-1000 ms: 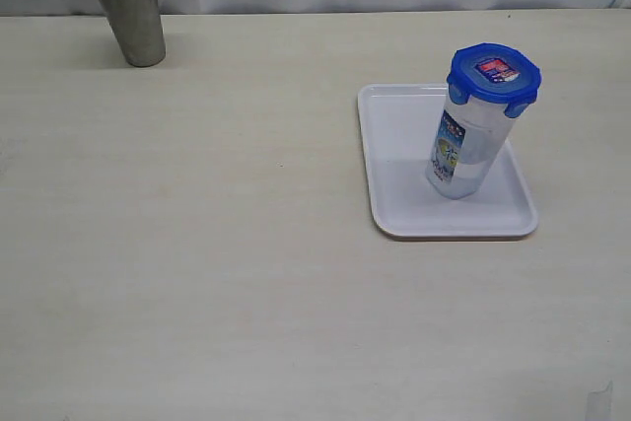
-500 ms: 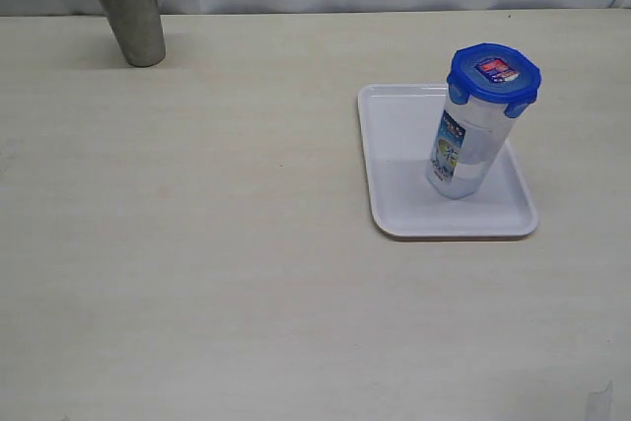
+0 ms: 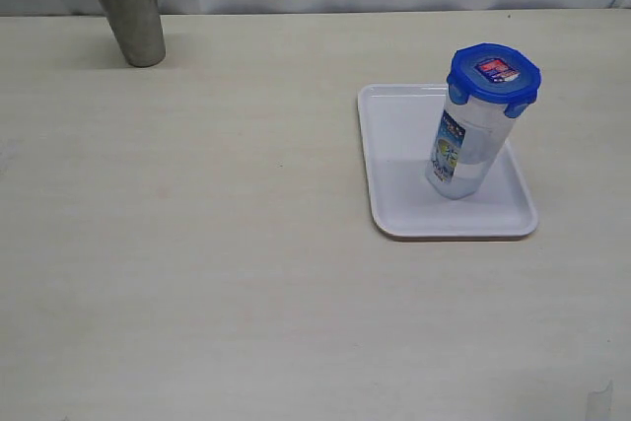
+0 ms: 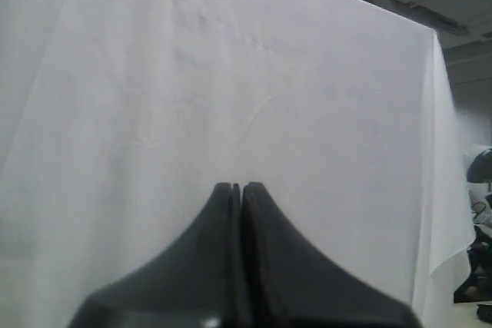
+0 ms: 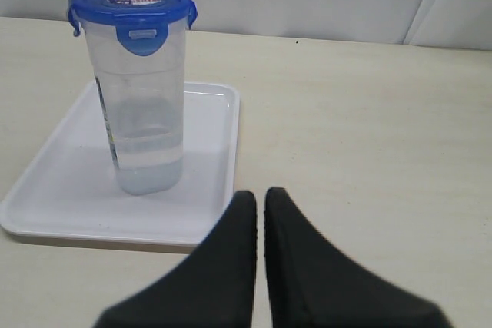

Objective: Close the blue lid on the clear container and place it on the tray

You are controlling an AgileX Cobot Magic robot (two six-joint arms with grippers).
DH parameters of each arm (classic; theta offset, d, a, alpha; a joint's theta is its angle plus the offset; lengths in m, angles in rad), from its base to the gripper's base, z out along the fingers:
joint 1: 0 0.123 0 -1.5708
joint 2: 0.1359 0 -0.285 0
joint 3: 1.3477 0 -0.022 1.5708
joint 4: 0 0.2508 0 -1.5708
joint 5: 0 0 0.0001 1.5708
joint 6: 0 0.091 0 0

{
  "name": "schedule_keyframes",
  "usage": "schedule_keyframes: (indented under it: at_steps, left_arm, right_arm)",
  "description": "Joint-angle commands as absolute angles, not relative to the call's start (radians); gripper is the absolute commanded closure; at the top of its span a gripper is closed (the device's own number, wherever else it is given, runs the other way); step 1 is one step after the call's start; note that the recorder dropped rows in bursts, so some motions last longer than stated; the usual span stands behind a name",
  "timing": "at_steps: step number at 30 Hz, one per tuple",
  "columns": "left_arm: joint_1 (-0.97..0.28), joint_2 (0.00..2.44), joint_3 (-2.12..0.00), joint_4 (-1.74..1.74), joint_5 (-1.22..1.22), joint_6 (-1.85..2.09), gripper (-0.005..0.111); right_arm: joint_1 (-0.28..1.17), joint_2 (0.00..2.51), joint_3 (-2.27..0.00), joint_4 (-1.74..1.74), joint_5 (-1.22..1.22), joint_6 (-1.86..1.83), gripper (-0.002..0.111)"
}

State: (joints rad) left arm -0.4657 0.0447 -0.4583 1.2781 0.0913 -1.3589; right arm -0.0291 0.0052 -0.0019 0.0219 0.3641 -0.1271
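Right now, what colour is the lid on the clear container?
The lid is blue, with a red-and-blue sticker on top; the exterior view shows it best.

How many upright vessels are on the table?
2. A steel cup at the far left of the table, and the clear container standing on the tray at right. Nothing seems hidden.

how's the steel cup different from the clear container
The steel cup is opaque grey metal; the clear container is see-through plastic with a printed label. The cup's top is open; the container is capped by the blue lid. The cup stands on the bare table; the container stands on the tray. Both are tall and upright.
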Motion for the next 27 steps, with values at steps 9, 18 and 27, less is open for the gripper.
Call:
schedule_keyframes:
  at_steps: [9,18,27]
  left_arm:
    - [-0.464,0.041,-0.455,0.275,0.223,-0.127,0.107]
    - [-0.36,0.041,-0.326,-0.106,0.036,0.273,0.107]
    - [-0.175,0.041,-0.131,-0.102,-0.195,0.091,0.107]
  right_arm:
    - [-0.032,0.0,0.0,0.014,0.357,-0.126,0.104]
    - [-0.032,0.0,0.0,0.014,0.357,-0.126,0.104]
    - [-0.032,0.0,0.0,0.014,0.357,-0.126,0.104]
